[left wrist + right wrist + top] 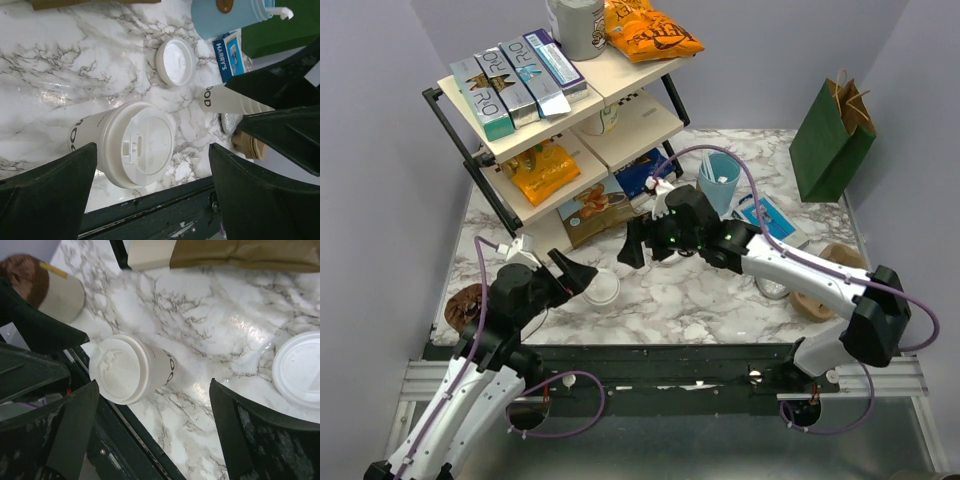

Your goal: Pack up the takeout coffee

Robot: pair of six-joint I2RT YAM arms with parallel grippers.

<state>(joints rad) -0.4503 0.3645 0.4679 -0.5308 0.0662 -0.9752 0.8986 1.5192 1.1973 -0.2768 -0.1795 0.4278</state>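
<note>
The takeout coffee point(601, 290) stands upright on the marble table point(700, 300). It is close to the front edge, at about 7 o'clock from the middle of the table. Its round white lid is on top. The left claw point(578, 272) is wide open and holds nothing. It is just beside the takeout coffee, at about 10 o'clock from it. In the left wrist view the takeout coffee sits between the two sides of that claw. The right claw point(632, 243) is wide open too and holds nothing. It hangs near the takeout coffee, at about 1 o'clock from it. A loose white lid point(300, 367) lies flat on the table, at 3 o'clock in the right wrist view. A light blue cup point(720, 180) stands further back. A green paper bag point(832, 135) stands at about 2 o'clock, in the far corner.
</note>
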